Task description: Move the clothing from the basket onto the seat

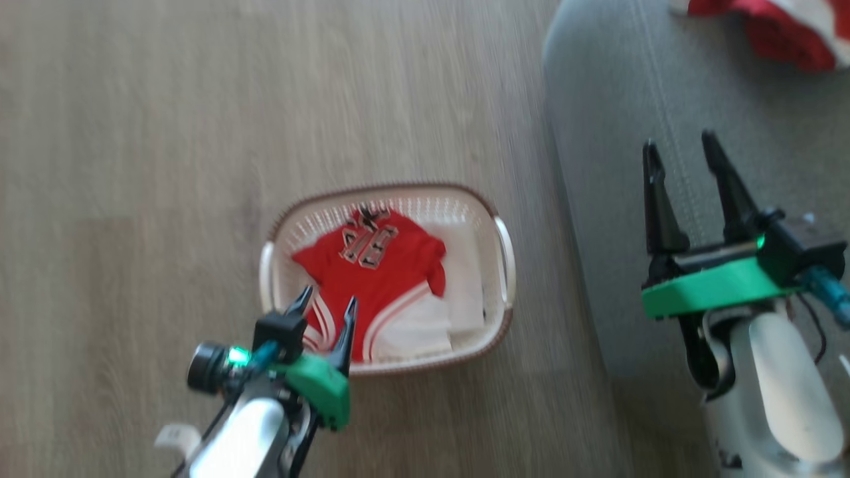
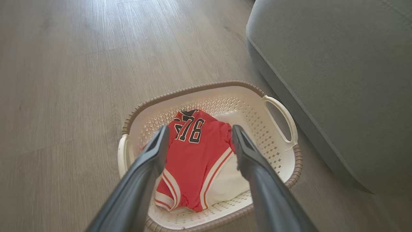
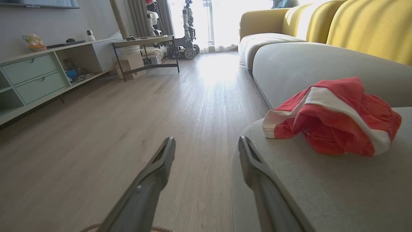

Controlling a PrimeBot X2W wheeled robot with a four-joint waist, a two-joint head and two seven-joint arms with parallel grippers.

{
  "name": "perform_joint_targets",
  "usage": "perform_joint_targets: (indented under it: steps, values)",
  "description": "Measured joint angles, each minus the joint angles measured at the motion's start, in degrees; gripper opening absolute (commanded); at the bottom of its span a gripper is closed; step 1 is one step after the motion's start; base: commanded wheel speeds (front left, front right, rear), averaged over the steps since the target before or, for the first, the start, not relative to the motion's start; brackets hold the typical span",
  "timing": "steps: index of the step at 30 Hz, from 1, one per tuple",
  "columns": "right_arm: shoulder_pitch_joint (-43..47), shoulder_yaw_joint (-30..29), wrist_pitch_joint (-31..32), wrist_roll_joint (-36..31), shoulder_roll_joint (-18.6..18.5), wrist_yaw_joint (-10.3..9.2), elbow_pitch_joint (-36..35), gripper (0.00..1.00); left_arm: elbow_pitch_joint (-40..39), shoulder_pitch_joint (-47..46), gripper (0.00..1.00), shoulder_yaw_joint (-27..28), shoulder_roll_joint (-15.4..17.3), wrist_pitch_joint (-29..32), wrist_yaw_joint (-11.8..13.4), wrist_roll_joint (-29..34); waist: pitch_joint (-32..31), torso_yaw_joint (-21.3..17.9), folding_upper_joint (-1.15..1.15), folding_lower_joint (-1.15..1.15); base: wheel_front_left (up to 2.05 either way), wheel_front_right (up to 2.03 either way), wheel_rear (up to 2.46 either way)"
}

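A red jersey (image 1: 375, 272) with white trim and dark numbers lies in the cream basket (image 1: 505, 255) on the wood floor; in the left wrist view the jersey (image 2: 193, 154) sits between and beyond my fingers inside the basket (image 2: 286, 119). My left gripper (image 1: 327, 305) hovers open over the basket's near side, empty. Red shorts (image 1: 783, 30) with white bands lie bunched on the grey seat (image 1: 617, 133), also seen as shorts (image 3: 334, 119) on the seat (image 3: 338, 187). My right gripper (image 1: 680, 149) stands open above the seat's edge, holding nothing.
The seat's rounded side (image 2: 338, 80) stands right beside the basket. Far off in the right wrist view are a low cabinet (image 3: 38, 74), a metal-framed table (image 3: 145, 51), another robot (image 3: 186, 29) by the window and yellow sofa cushions (image 3: 370, 25).
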Motion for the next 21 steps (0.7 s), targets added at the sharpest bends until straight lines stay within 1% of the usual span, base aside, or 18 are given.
perform_joint_targets:
  steps: [1,5,9,16,21]
  values:
    - [0.0,0.0,0.0,0.0,0.0,0.00,0.0,1.00,0.0,0.0,1.00,0.0,0.0,0.0,0.0,0.0,0.0,0.0,0.00,0.00,0.00,0.00,0.00]
    - [-3.2,0.6,0.0,0.1,0.0,0.00,-2.1,1.00,7.4,-6.5,1.00,-1.4,-1.2,0.0,-1.1,1.3,5.2,-1.5,0.00,0.00,0.00,0.00,0.00]
    - [-6.1,1.4,0.0,0.3,0.0,0.00,-4.6,1.00,14.4,-12.4,1.00,-2.4,-1.7,0.0,-2.0,2.3,10.4,-3.2,0.00,0.00,0.00,0.00,0.00]
    - [-9.0,2.9,-0.2,1.2,0.0,0.00,-7.7,1.00,23.8,-21.3,1.00,-4.1,-2.4,0.5,-2.3,4.6,18.3,-6.1,0.00,0.01,0.00,0.00,0.00]
    - [-10.7,4.2,-0.2,1.6,0.0,0.00,-9.6,1.00,28.3,-24.8,1.00,-5.2,-2.6,1.0,-2.4,5.5,22.4,-8.0,0.00,0.01,0.00,0.00,0.00]
